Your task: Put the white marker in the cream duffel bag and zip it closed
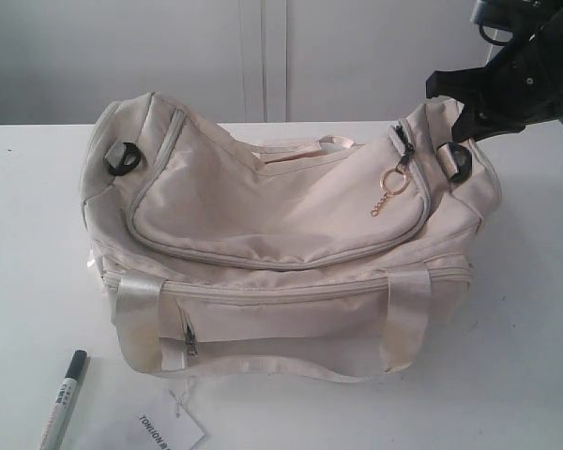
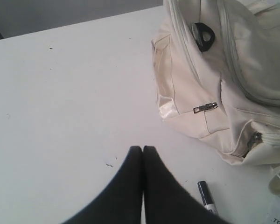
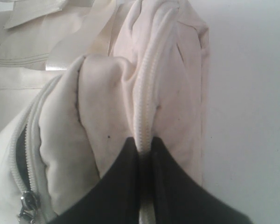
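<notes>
Cream fabric duffel bag (image 1: 281,216): one. It is soft and slumped and lies lengthwise across the middle of the tabletop (image 1: 525,356). A curved zip runs over its top panel. A short dark gap shows beside the slider at its right end.

Gold ring pull (image 1: 395,183) with a short chain: one, hanging from that slider.

Black end rings: two, one at the left end (image 1: 124,157) and one at the right end (image 1: 458,161).

Shiny cream strap bands: two down the front face, with a handle loop lying along the front edge.

Small metal zip pulls: two in the left wrist view, one on the end pocket (image 2: 205,108) and one at the front seam (image 2: 254,140).

Marker (image 1: 64,398): one, with a pale printed barrel and a dark cap. It lies on the tabletop in front of the bag's left corner, outside the bag and clear of it.

Paper tag (image 1: 174,427): one, white with dark print. It lies flat just in front of the bag, near the marker.

Left tool (image 2: 143,154): one. Its dark fingers are pressed together with nothing between them, held well above the tabletop.

Right tool (image 3: 142,149): one. It is pinched tight on the raised zip seam of the bag's right end, so the fabric bunches into folds.

Surface: one white tabletop, matte, with a few faint specks.

Room: a plain pale wall (image 1: 357,56) with vertical panel seams stands behind the far edge.
</notes>
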